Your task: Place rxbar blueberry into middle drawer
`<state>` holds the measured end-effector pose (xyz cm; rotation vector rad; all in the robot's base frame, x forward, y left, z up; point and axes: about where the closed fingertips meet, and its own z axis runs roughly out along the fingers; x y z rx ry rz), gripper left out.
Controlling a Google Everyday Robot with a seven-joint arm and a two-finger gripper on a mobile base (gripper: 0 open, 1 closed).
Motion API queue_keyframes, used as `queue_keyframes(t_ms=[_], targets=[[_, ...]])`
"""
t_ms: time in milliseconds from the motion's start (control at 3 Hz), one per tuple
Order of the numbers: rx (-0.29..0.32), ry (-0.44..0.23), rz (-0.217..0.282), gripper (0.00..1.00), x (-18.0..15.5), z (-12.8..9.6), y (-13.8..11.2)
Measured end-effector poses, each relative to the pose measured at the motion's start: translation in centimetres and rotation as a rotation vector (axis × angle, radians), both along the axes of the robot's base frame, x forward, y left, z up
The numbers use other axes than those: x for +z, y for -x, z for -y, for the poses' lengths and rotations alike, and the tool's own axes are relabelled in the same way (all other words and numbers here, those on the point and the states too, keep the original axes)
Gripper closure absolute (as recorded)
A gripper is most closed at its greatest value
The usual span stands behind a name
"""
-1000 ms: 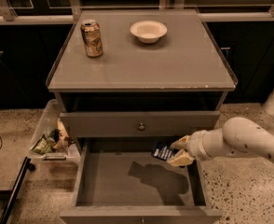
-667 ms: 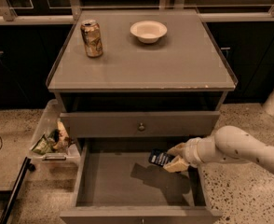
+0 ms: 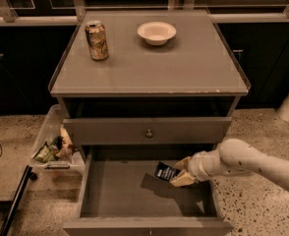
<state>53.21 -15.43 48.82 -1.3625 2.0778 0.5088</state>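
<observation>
The rxbar blueberry (image 3: 165,172) is a small dark navy bar with pale lettering. My gripper (image 3: 180,172) is shut on its right end and holds it tilted, just above the floor of the open middle drawer (image 3: 120,193). The white arm reaches in from the right over the drawer's right wall. The bar casts a shadow on the grey floor below it. The drawer is pulled well out of the grey cabinet.
A tan drink can (image 3: 96,40) and a white bowl (image 3: 156,32) stand on the cabinet top. A shut drawer front with a small round knob (image 3: 148,132) is above the open drawer. A clear bin with snack packets (image 3: 53,149) sits on the floor at left.
My gripper has moved left and down into the drawer with the bar, which now hangs closer to the drawer floor.
</observation>
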Motion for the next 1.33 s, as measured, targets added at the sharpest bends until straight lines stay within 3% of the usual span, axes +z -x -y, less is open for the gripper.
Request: queue_keyframes(t_ms=[667, 1333], targets=[[0.011, -0.013, 0.089, 1.00, -5.7, -2.0, -2.0], [0.085, -0.051, 0.104, 1.00, -10.4, -3.5, -4.5]])
